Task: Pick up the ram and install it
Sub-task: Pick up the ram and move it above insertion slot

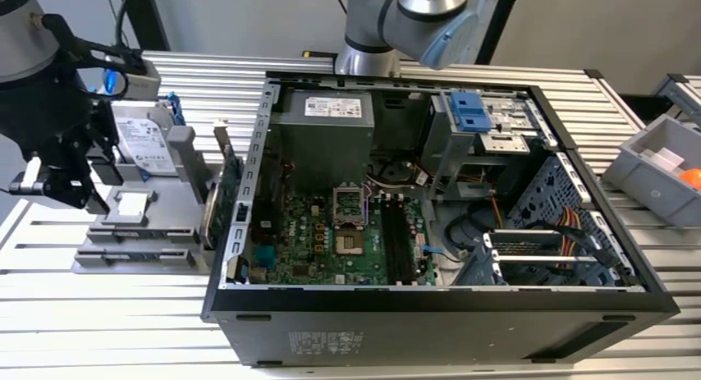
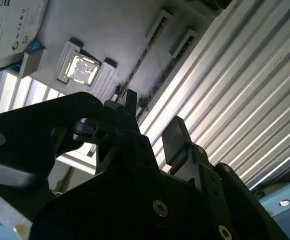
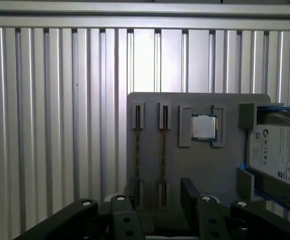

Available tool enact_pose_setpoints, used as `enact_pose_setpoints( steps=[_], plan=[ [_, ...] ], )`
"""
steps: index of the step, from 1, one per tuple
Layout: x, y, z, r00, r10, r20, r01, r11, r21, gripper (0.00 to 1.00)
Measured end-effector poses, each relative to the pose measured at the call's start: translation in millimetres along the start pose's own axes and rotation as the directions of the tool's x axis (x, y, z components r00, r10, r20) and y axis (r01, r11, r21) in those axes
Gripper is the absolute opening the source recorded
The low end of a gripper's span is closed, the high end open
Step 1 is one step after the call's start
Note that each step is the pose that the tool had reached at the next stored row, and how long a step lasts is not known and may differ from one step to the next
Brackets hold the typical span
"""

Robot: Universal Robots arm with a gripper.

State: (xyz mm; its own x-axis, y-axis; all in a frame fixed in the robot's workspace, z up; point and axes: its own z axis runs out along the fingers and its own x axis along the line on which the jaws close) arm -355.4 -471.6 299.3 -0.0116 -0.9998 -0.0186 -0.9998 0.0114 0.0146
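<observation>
Nearest, the case (image 1: 438, 322) lies on its side with the panel off. This turns the board (image 1: 328, 240) face up, so its long slots (image 1: 395, 244) can be reached straight from above. The slots look bare, so I judge nothing is installed yet.

On the exterior view's left, just beside the case, a grey holder (image 1: 137, 232) sits on the slatted table (image 1: 98, 314). The gripper (image 3: 158, 189) hangs above the holder, empty, its fingers (image 3: 188, 192) spread apart.

In the first wrist view the ram (image 3: 163, 150) stands on edge in a groove of the holder. It lines up with the gap between the fingers, which do not appear to touch it. A second stick (image 3: 137, 150) stands parallel in the next groove, near one finger. Kept on edge like that, each stick offers its long upper edge to a pinch, and the open stance seems meant to straddle one.

Farther along the holder a CPU (image 3: 203, 127) lies flat in its pocket. Beyond it the hard drive (image 1: 148, 138) stands in its frame, with the green card (image 1: 230, 199) upright between holder and case.

Farthest, the arm base (image 1: 367, 60) stands behind the case, placed to reach both holder and board.
</observation>
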Motion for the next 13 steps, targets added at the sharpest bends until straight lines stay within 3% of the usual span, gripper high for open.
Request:
enact_pose_setpoints(
  steps=[6, 13],
  plan=[
    [4.4, -0.1, 10.3, 1.0, 0.0, -0.0001, 0.0, 1.0, -0.0001, 1.0],
    [5.0, -0.1, 21.4, 1.0, 0.001, -0.0001, -0.001, 1.0, -0.0001, 1.0]
  ],
)
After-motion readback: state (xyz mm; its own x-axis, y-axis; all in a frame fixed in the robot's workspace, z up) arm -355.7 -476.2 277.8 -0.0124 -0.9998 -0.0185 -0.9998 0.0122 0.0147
